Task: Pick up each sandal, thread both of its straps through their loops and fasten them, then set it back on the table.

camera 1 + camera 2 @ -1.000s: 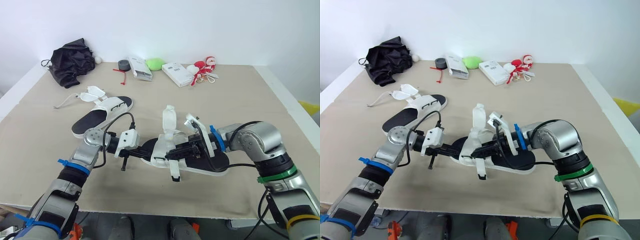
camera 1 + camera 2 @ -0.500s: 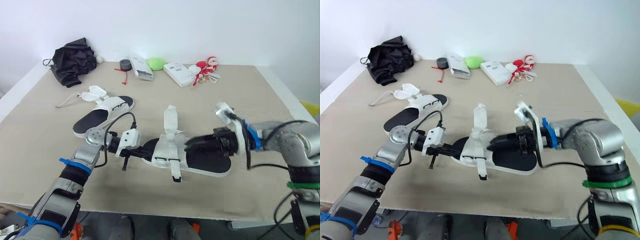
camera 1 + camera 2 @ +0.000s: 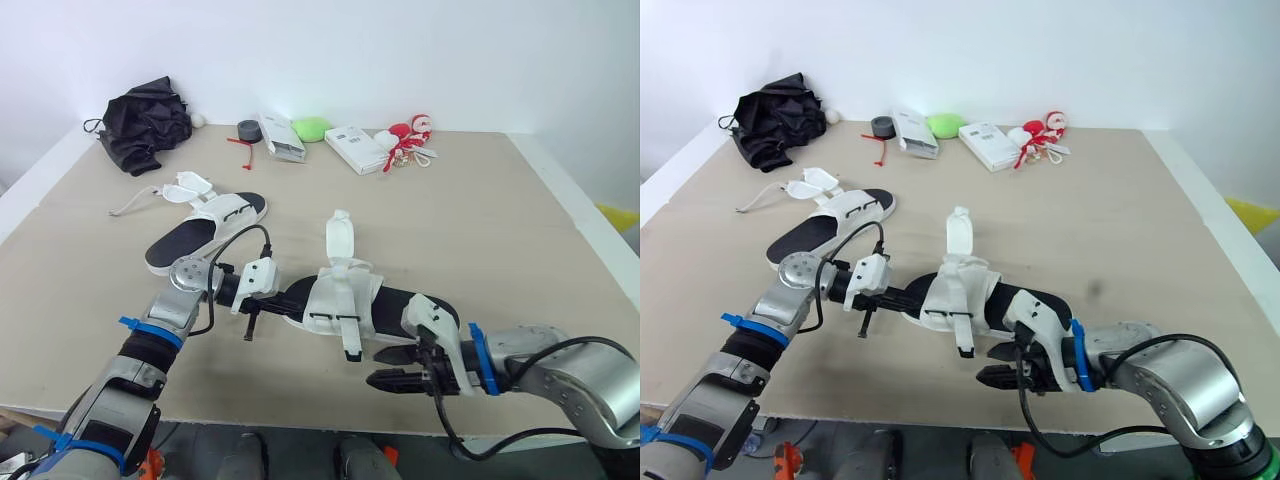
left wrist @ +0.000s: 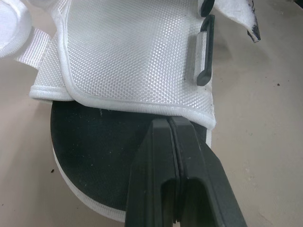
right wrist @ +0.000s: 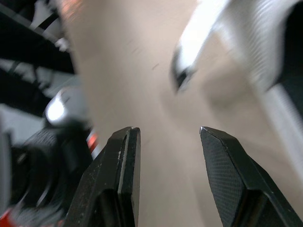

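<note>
The near sandal, black-soled with a white mesh upper [image 3: 336, 297], lies flat on the beige table [image 3: 500, 210] just below the middle of the left eye frame. One loose white strap [image 3: 339, 236] stands up behind it, and another [image 3: 350, 341] trails off the front edge toward the bottom of the frame.

The left gripper [image 4: 171, 122] comes in from the lower left. Its two black fingers are pressed together with no gap, lying over the sandal's black sole right at the edge of the mesh (whether they pinch anything cannot be told).

The right gripper [image 3: 378, 381] sits low, right of centre, just in front of the sandal and apart from it. Its fingers [image 5: 124, 179] are spread with nothing between them.

The second sandal of the same make [image 3: 205, 232] rests in the left-middle of the frame with its straps undone.

Along the top edge lie a crumpled black cloth [image 3: 148, 122], a grey tape roll [image 3: 247, 129], a green lump [image 3: 311, 127], a white box [image 3: 356, 148] and a red-and-white toy [image 3: 408, 140].
</note>
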